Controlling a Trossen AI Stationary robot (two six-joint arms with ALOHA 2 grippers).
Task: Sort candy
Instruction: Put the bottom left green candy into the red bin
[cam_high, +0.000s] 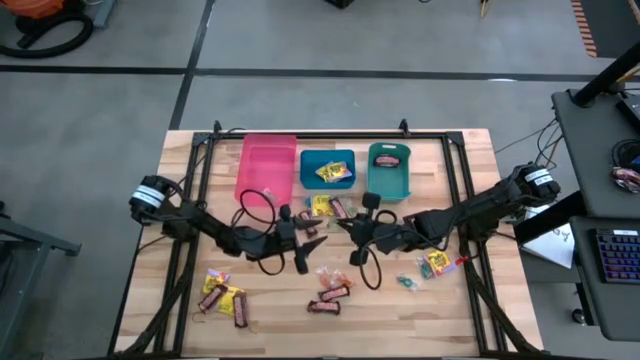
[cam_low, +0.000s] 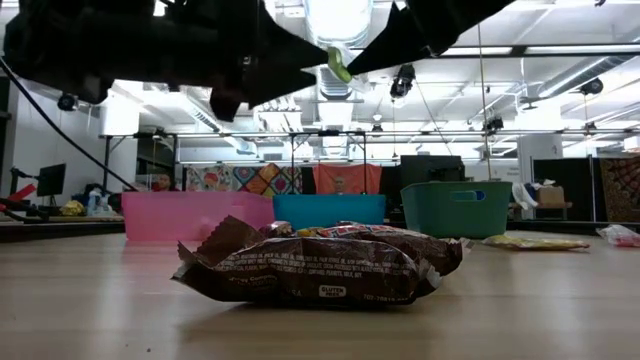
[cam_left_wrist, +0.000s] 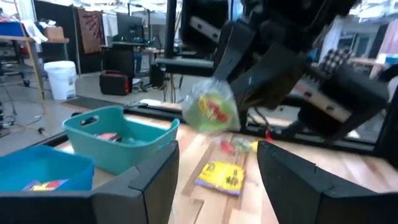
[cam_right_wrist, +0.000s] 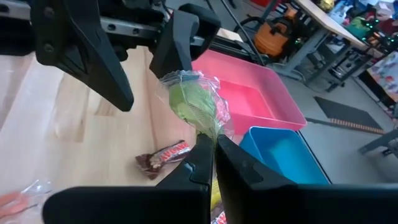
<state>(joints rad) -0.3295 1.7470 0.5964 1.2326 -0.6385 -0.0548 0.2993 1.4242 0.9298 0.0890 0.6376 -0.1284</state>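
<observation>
A green candy (cam_right_wrist: 194, 104) in crinkled clear wrap hangs above the bench (cam_high: 420, 320), in front of the blue bin (cam_high: 327, 169). Left of that bin stands the pink bin (cam_high: 266, 165), right of it the teal bin (cam_high: 389, 170); a brown bar (cam_right_wrist: 163, 155) lies below the candy. The left gripper (cam_left_wrist: 217, 180) faces it with fingers part open and empty. The right gripper (cam_right_wrist: 214, 163) has its fingers pinched on the wrapper's tail.
</observation>
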